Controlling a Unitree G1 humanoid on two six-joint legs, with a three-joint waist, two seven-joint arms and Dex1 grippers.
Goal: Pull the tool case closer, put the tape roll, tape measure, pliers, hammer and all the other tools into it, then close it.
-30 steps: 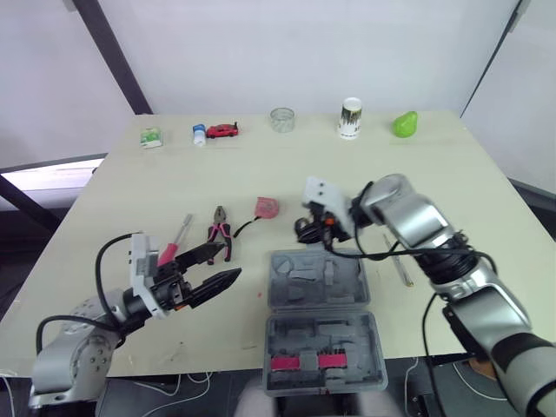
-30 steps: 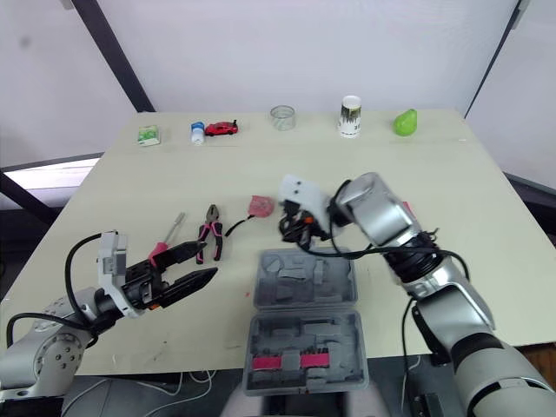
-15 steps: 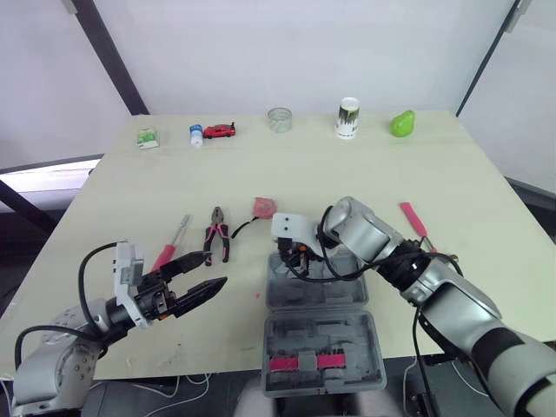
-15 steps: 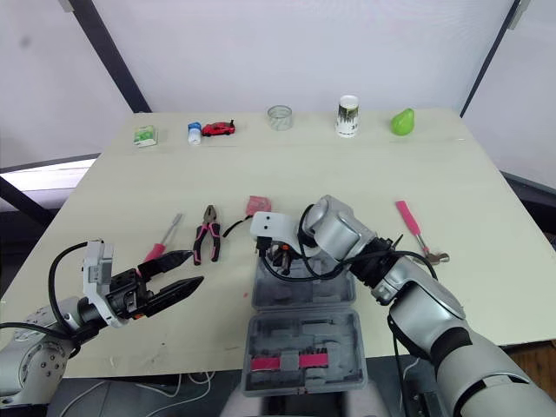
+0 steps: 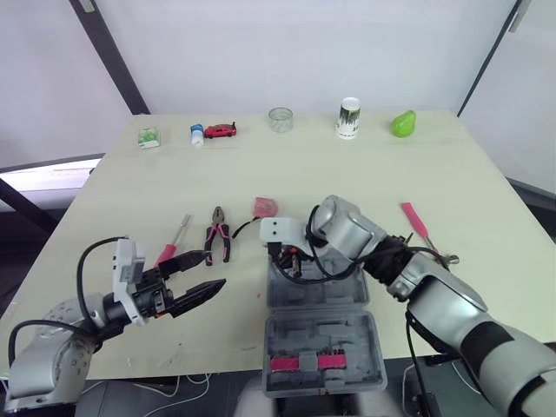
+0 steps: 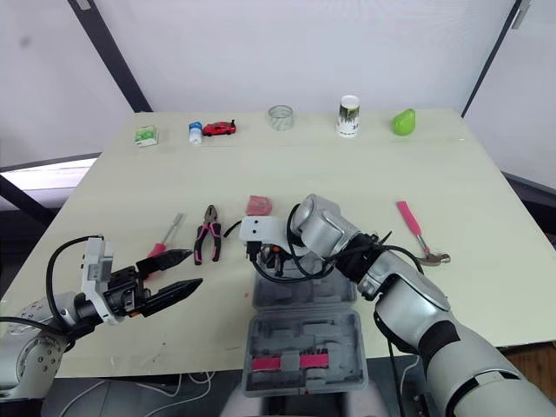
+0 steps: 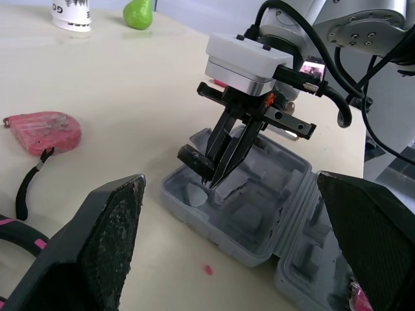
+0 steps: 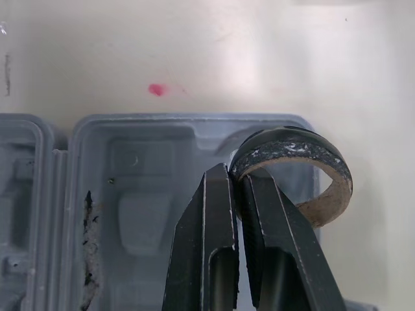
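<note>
Since a second ago the right gripper (image 7: 217, 173) has swung left to the far left corner of the open grey moulded-plastic case (image 5: 321, 334). It pinches the black, cardboard-cored tape roll (image 8: 322, 192) above a recess. The left gripper (image 5: 203, 272) stays spread over the pale table (image 5: 130, 191) near the pliers (image 5: 219, 234), with a white wall (image 5: 261, 52) behind.

Both head eyes look forward and down across the tabletop (image 5: 130, 182); both wrist cameras share the tool case (image 7: 259, 207), the right from close above.
</note>
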